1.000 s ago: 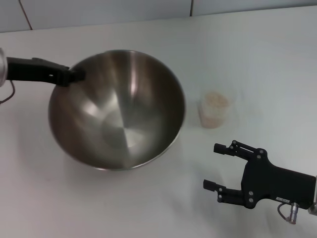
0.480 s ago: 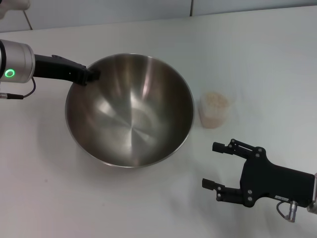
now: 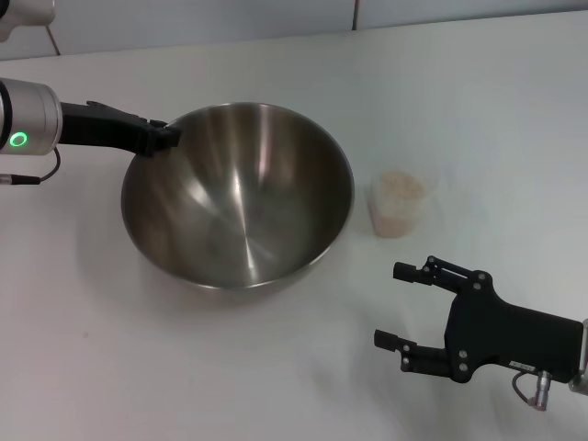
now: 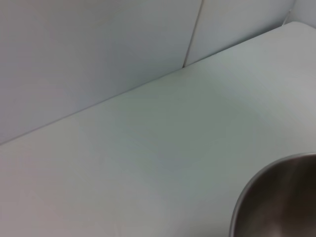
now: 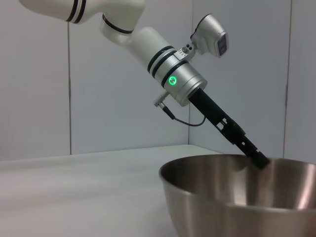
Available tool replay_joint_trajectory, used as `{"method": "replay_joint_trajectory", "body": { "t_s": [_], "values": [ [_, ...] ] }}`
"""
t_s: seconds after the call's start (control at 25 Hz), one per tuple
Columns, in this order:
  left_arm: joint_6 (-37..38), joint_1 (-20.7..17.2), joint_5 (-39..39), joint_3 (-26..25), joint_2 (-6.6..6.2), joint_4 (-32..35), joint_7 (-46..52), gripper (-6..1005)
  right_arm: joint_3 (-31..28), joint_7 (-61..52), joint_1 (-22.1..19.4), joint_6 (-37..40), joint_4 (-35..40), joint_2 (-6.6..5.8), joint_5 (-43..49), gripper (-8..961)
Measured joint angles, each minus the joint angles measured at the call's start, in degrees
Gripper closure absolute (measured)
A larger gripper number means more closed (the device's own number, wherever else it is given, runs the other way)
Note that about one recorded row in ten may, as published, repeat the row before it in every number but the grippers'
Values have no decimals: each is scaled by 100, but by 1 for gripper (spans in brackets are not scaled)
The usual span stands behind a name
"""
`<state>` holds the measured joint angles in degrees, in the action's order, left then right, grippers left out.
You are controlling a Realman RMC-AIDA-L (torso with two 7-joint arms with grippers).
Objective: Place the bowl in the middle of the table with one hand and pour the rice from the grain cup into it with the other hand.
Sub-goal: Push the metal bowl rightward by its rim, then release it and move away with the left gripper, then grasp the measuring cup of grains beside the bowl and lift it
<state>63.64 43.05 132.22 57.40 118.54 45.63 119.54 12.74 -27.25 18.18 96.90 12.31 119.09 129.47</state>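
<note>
Left hand gripping the bowl's rim, right hand waiting open beside the cup.

The left hand [image 3: 163, 136] is clamped on the far-left rim of the bowl [image 3: 237, 195], which sits on the table [image 3: 496, 110]. Just right of the bowl stands the grain cup [image 3: 398, 204] holding rice [image 3: 401, 185]. The right hand [image 3: 404, 308] hovers nearer, fingers spread apart, clear of the cup.
</note>
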Motion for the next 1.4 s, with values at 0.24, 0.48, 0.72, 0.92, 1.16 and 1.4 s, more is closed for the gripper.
{"method": "replay_joint_trajectory", "body": {
  "t_s": [0.24,0.48,0.72,0.92,1.16,1.4],
  "values": [
    [748,-250,-60,-39,-6,634,-665,755,-28,0,-21,-36,-1,4,-10,154],
    [1630,-1388,-939,304,-13,2014,-1820,470,-257,0,-67,-79,-39,10,-79,155],
    [2155,-2530,-1790,255,-36,2750,-2600,315,-856,0,-221,-120,-94,23,-112,153],
    [2473,-3089,-2130,99,-41,2772,-3134,199,-1830,10,-377,-432,-178,26,-116,152],
    [2691,-3352,-2277,-92,-23,2594,-3491,165,-2515,51,-326,-1296,-414,33,-116,152],
    [2774,-3473,-2422,-146,-23,2462,-3755,165,-2818,74,-126,-1807,-608,39,-123,153]
  ]
}}
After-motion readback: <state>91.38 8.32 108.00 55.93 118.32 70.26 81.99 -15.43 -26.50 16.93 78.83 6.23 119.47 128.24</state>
